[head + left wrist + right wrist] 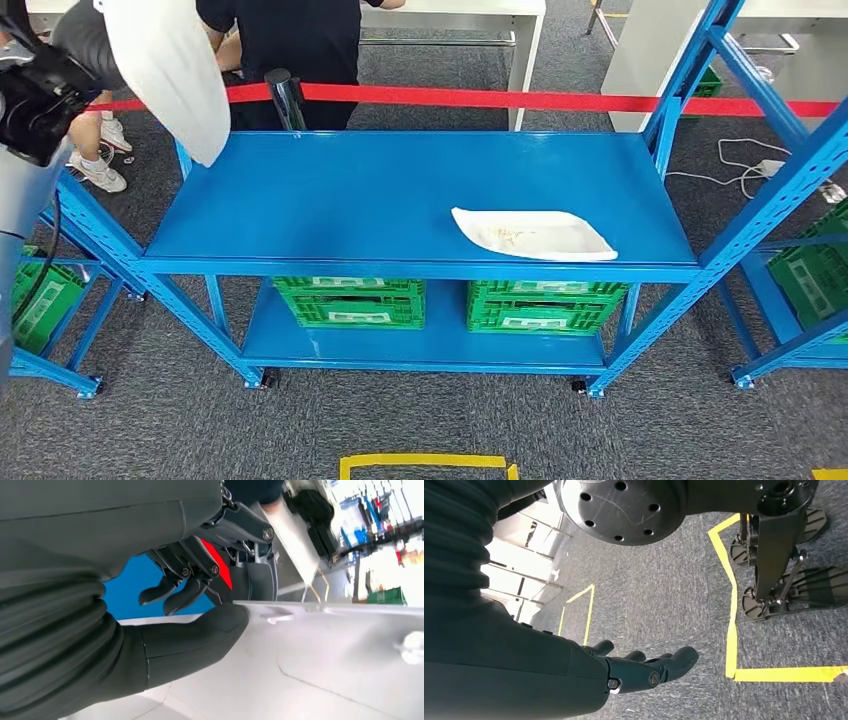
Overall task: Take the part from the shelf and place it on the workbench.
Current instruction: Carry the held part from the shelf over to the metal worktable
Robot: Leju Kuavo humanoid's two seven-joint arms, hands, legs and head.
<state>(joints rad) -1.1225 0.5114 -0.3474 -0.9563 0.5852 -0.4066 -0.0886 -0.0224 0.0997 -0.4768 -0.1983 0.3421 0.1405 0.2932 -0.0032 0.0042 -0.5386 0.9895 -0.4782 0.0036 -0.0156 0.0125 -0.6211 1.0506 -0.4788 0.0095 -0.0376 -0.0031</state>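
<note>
Workbench of blue painted steel (330,205), with a lower shelf, fills the middle of the head view; two stacks of green slatted plastic crates (349,301) sit side by side on that lower shelf. On the bench top, toward its right front, lies a flat white moulded part (535,236) with a pale smear on it. A second white curved plastic part (170,65) hangs raised above the bench's far left corner, held up by the left hand (165,630). In the left wrist view the thick grey thumb presses on the part's white face, while the darker fingers (175,592) curl behind its edge, so it looks pinched, though the contact on the far side is hidden. A red barrier tape (560,100) runs across behind the bench, and a person in dark clothes (290,45) stands beyond it. The right hand (634,667) hangs over grey carpet (664,595) marked with yellow tape (731,605), its fingers loosely spread and holding nothing.
</note>
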